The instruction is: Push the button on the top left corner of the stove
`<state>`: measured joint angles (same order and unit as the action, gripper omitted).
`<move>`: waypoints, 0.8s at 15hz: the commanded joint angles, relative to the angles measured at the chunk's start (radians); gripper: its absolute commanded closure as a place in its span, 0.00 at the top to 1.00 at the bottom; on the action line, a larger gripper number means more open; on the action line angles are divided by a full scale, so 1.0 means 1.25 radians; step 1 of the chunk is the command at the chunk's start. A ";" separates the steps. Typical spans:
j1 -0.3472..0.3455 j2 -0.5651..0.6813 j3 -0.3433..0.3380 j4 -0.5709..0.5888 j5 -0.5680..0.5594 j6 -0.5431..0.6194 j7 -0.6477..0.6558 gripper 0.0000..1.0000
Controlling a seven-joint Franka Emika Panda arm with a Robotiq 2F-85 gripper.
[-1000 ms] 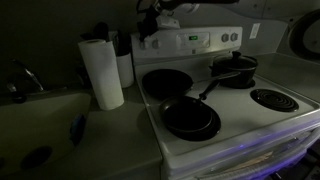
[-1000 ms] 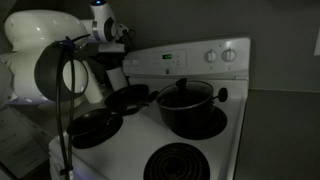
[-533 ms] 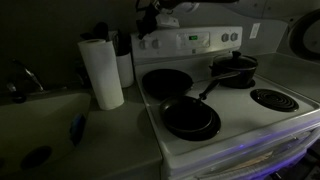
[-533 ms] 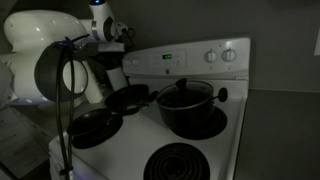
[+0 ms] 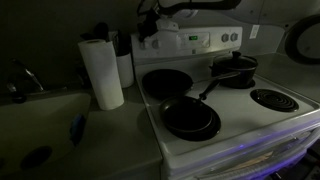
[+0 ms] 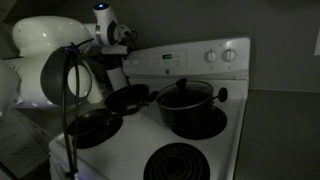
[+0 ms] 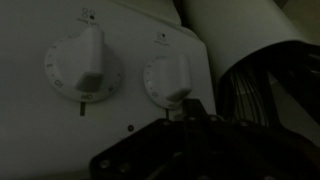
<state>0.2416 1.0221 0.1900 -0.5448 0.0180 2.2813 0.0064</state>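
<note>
The white stove (image 5: 238,108) has a raised back panel (image 6: 190,62) with a greenish display (image 5: 195,40). My gripper (image 5: 148,24) hangs at the panel's top left corner, and it also shows in an exterior view (image 6: 121,42). In the wrist view two white knobs sit side by side on the panel, the left knob (image 7: 85,65) and the right knob (image 7: 168,80). My dark gripper (image 7: 190,112) comes up from the bottom with its fingers together and holding nothing. Its tip is just below the right knob; I cannot tell if it touches.
A paper towel roll (image 5: 101,72) stands on the counter left of the stove, close to the gripper. A sink (image 5: 40,125) lies further left. Two frying pans (image 5: 190,118) (image 5: 165,83) and a lidded pot (image 5: 232,68) sit on the burners. One coil burner (image 5: 272,98) is bare.
The arm has shifted a little toward the back panel and its upper links now reach further across the top of the view. The gripper stays at the panel's left corner.
</note>
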 commanded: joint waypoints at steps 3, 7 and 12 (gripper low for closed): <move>-0.006 0.035 0.028 0.044 0.015 0.033 -0.050 0.00; -0.007 0.038 0.031 0.048 0.012 0.045 -0.075 0.00; -0.002 0.039 0.033 0.055 0.010 0.073 -0.122 0.00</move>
<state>0.2369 1.0330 0.2060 -0.5286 0.0179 2.2958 -0.0910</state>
